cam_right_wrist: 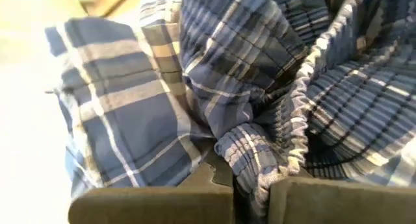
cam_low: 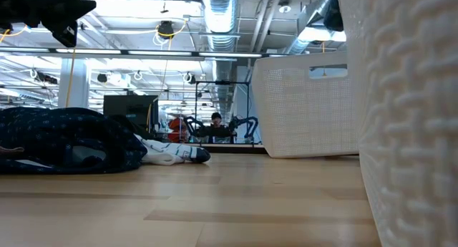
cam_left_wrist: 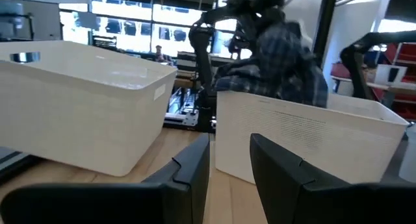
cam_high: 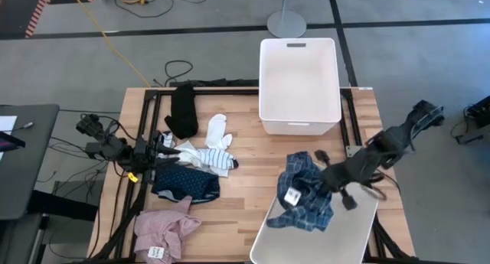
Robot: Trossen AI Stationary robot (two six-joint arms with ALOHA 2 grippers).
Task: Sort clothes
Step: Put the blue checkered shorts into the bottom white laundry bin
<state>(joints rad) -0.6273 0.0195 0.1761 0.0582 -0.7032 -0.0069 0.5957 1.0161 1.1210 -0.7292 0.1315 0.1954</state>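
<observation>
Clothes lie across the left half of the table (cam_high: pixel 253 153): black piece (cam_high: pixel 182 109), socks (cam_high: pixel 214 145), navy dotted piece (cam_high: pixel 186 184), pink piece (cam_high: pixel 164 229). I see the blue plaid piece (cam_high: pixel 306 193) at lower right, draped over the near bin's (cam_high: pixel 348 233) edge, with my right gripper (cam_high: pixel 325 180) pinched on its fabric. My left gripper (cam_high: pixel 164 144) waits at centre left, fingers (cam_left_wrist: pixel 195 169) apart.
</observation>
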